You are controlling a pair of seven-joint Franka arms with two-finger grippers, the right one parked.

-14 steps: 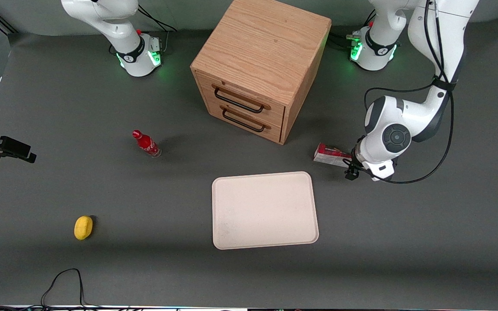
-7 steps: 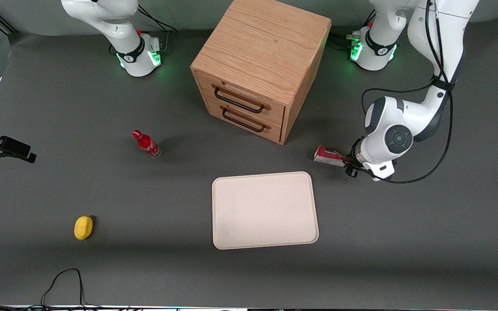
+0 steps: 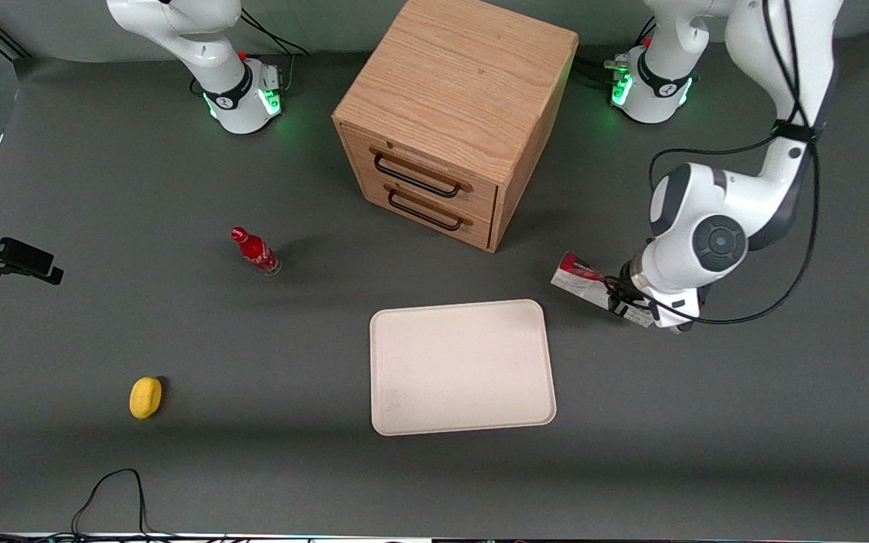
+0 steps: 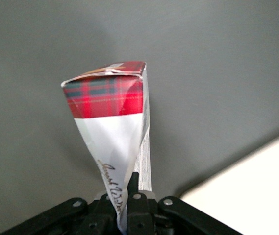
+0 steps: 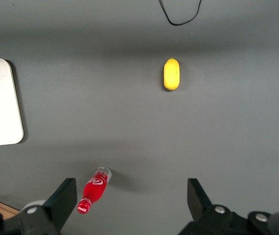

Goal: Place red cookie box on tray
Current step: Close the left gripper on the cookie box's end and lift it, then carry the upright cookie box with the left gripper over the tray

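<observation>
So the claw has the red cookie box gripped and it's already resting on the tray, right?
Not quite. The claw is shut on the red cookie box, but the box isn't on the tray; the front view shows it beside the tray's corner, toward the working arm's end of the table.

A wooden cabinet with two drawers stands on the grey table. A small red bottle lies nearer the camera. A yellow lemon lies nearer still. A black cable loops at the table's edge.
</observation>
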